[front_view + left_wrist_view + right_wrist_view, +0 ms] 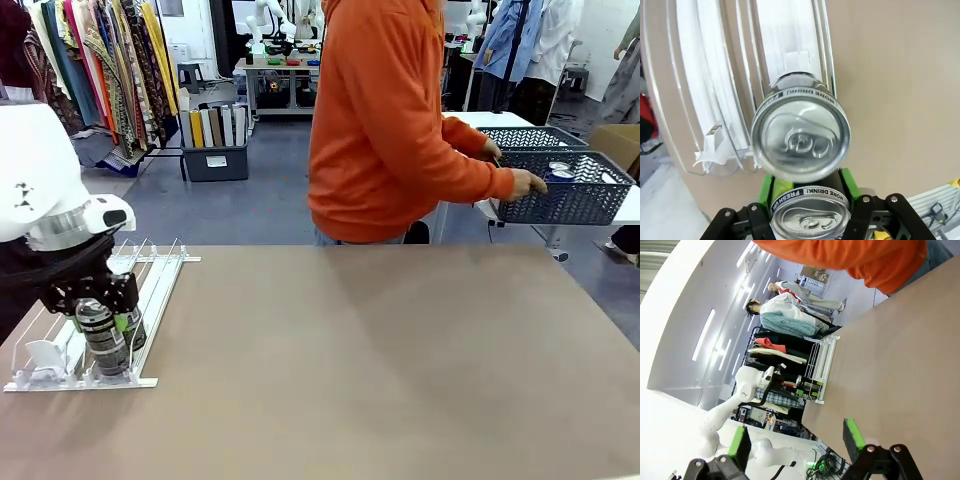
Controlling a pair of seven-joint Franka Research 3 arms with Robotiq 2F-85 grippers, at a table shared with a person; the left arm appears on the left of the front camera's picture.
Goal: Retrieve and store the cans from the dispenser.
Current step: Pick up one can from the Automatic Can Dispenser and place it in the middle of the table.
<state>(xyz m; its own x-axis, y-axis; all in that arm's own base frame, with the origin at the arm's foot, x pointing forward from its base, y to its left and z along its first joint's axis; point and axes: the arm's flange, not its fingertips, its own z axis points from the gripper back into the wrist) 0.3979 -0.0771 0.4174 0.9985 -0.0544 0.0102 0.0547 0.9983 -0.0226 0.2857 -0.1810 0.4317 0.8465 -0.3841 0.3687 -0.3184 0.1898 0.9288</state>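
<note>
My left gripper [103,330] stands at the stopper end of the white dispenser [160,275], shut on a dark can [105,350] that leans slightly in the rightmost lane. In the left wrist view that can's silver top [800,132] faces the camera between the green pads [847,180]. A second silver can top [810,217] shows just above it, over the dispenser's rails. My right gripper [796,440] hangs open above bare table with nothing between its pads.
A person in an orange top stands at the far edge, turned right, with a hand [525,183] on a dark grey lattice basket [570,205] on a side table. Blue cans [560,172] lie in it. The brown table [380,350] stretches right of the dispenser.
</note>
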